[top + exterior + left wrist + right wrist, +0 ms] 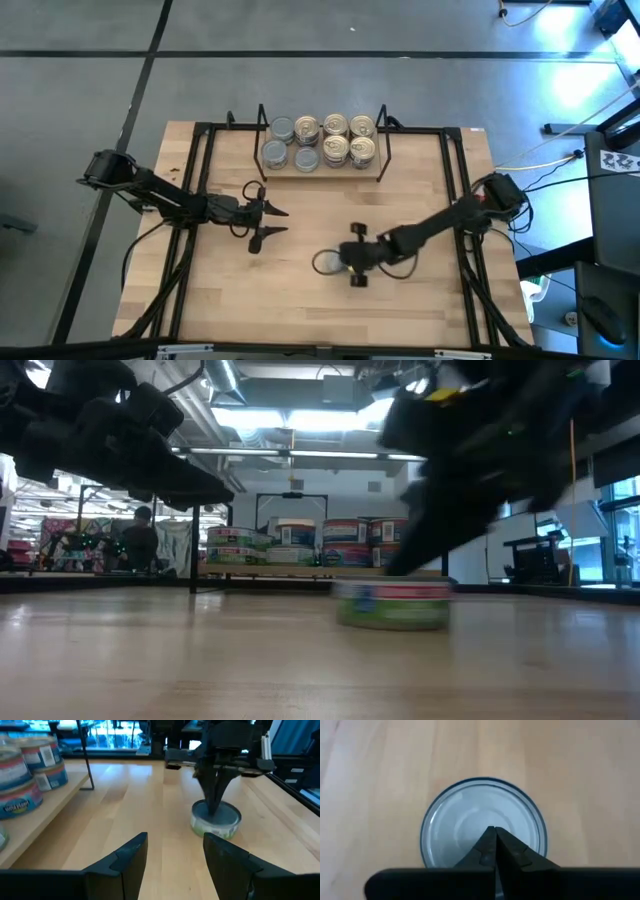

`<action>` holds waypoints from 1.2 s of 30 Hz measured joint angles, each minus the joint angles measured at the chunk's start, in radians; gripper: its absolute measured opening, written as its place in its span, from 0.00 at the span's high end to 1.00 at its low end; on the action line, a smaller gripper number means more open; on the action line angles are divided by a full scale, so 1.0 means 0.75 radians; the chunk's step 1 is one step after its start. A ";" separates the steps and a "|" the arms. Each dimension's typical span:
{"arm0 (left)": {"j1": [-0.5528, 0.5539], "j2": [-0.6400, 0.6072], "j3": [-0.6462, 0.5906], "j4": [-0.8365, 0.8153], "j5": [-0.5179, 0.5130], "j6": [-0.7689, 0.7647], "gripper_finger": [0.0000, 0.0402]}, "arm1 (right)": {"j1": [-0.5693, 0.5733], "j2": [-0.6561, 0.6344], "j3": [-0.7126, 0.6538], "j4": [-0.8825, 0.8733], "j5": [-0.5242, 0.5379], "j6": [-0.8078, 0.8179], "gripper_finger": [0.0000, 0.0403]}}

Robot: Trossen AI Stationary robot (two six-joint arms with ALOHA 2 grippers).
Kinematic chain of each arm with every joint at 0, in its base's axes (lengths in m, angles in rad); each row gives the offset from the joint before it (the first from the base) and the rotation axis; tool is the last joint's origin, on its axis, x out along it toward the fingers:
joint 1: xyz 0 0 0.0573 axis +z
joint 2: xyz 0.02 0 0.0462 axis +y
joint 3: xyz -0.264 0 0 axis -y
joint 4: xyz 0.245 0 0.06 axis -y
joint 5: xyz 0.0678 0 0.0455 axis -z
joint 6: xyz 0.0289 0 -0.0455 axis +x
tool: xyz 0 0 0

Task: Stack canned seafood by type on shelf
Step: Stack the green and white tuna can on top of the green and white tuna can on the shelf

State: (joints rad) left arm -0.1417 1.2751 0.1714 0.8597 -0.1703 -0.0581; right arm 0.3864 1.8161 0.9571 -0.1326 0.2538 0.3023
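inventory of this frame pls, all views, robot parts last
Shelf: 1, light wood board with black wire ends, far middle of table.
Silver-top cans on shelf: about 3 tops showing, left end.
Gold-top cans on shelf: about 5 tops showing, right part.
Loose can: 1, grey-silver top, green label, on table in front of shelf.
Table: 1, light wood.
Person: 1, background, low view.
Left gripper: open, empty, left of centre.
Right gripper: shut, tips over the loose can's top.

Cans (320, 142) on shelf (322, 165), lone can (327, 262) on table (300, 300) before it
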 joint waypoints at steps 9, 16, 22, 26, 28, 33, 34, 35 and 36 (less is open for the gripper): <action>0.000 0.149 0.119 -0.114 0.001 -0.066 0.52 | -0.232 0.190 0.000 0.590 -0.115 -0.383 0.98; 0.000 0.313 0.299 -0.227 0.001 -0.082 0.52 | -0.242 0.118 -0.008 0.802 -0.092 -0.615 0.98; 0.000 0.410 0.425 -0.368 0.062 -0.088 0.52 | -0.197 -0.049 -0.005 0.542 -0.051 -0.620 0.98; 0.004 0.506 0.467 -0.373 0.153 -0.024 0.52 | -0.182 -0.080 0.000 0.487 -0.049 -0.465 0.98; 0.015 0.541 0.475 -0.371 0.160 -0.007 0.52 | -0.184 -0.073 -0.005 0.461 -0.061 -0.356 0.98; 0.055 0.576 0.479 -0.361 0.160 0.034 0.52 | -0.185 -0.052 -0.002 0.472 -0.126 -0.338 0.84; 0.063 0.579 0.479 -0.359 0.160 0.045 0.52 | -0.184 -0.042 -0.001 0.491 -0.152 -0.338 0.79; 0.071 0.580 0.479 -0.358 0.160 0.056 0.52 | -0.183 -0.036 0.000 0.493 -0.169 -0.339 0.74; 0.078 0.582 0.479 -0.359 0.160 0.068 0.52 | -0.182 -0.028 -0.001 0.484 -0.187 -0.344 0.68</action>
State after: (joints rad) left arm -0.0834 1.7113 0.5308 0.5901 -0.0502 -0.0068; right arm 0.2497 1.7952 0.9567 0.2302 0.1137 0.0442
